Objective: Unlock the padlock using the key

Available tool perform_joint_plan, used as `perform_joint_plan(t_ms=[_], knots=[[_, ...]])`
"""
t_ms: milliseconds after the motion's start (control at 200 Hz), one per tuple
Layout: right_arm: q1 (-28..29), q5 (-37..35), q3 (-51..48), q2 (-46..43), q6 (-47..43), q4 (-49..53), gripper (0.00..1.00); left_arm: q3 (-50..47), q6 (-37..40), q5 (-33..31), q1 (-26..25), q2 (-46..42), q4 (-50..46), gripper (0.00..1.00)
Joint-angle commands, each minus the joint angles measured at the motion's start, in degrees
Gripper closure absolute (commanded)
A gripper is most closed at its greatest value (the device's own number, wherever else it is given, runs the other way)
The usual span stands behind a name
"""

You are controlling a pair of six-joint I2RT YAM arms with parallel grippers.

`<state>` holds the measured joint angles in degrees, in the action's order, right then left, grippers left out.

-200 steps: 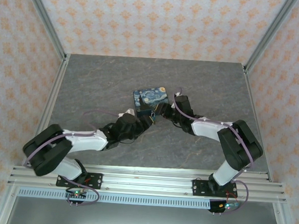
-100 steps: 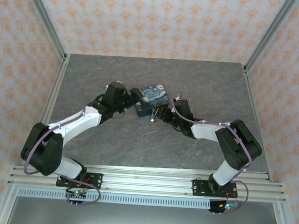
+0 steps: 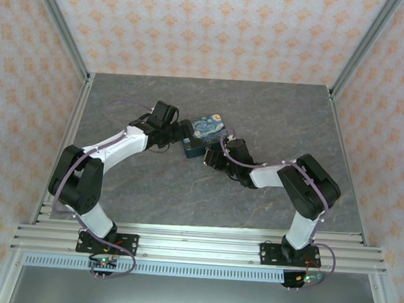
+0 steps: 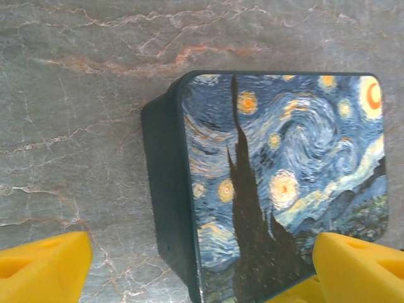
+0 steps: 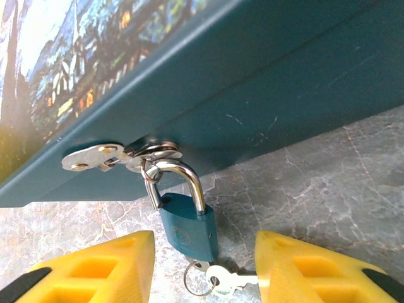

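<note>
The teal padlock [image 5: 188,230] hangs by its metal shackle [image 5: 180,177] from a hasp [image 5: 95,158] on the side of the Starry Night box [image 5: 265,82]. A pale key [image 5: 232,278] on a small ring hangs at the padlock's bottom. A key sits in the keyhole. My right gripper [image 5: 202,271] is open, its yellow fingers [image 5: 95,268] on either side of the padlock, apart from it. My left gripper [image 4: 202,271] is open at the box [image 4: 284,177], the box's end below its fingers [image 4: 41,265].
The box [image 3: 205,133] sits mid-table on the grey stone-patterned surface [image 3: 122,97], with the left gripper [image 3: 184,131] at its left end and the right gripper [image 3: 213,159] at its near side. Patterned walls and metal frame rails enclose the table.
The left arm swung from the box's near side up to its left end. The right gripper moved left, closer to the padlock. The box shifted slightly.
</note>
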<state>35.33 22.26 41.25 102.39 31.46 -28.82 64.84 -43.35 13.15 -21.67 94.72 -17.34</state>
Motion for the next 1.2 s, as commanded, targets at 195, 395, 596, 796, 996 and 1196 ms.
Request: perform_joint_plan(t_ms=[195,395,596,796,996,1196], knots=[[1.12,0.33,2.42,3.02,-2.74,-3.26,0.56,2.79,0.94,1.30,1.08,2.00,-0.69,0.10],[1.49,0.33,2.31,3.53,-2.80,-3.64,0.61,2.59,0.22,1.90,1.11,2.74,0.21,0.10],[1.50,-1.02,0.86,3.42,-2.26,-4.51,0.83,2.62,-0.24,2.65,1.11,3.30,1.20,0.10],[1.34,-2.86,-0.41,1.72,-2.01,-4.06,1.00,2.21,0.50,2.28,1.21,2.79,0.85,0.09],[0.13,-3.30,-2.38,-1.01,-1.11,-3.43,1.00,1.75,2.98,0.07,1.11,1.79,-2.05,0.10],[-0.33,-2.42,-2.76,-0.84,2.29,-4.74,1.00,1.72,5.94,-4.62,-0.47,2.34,-5.38,0.10]])
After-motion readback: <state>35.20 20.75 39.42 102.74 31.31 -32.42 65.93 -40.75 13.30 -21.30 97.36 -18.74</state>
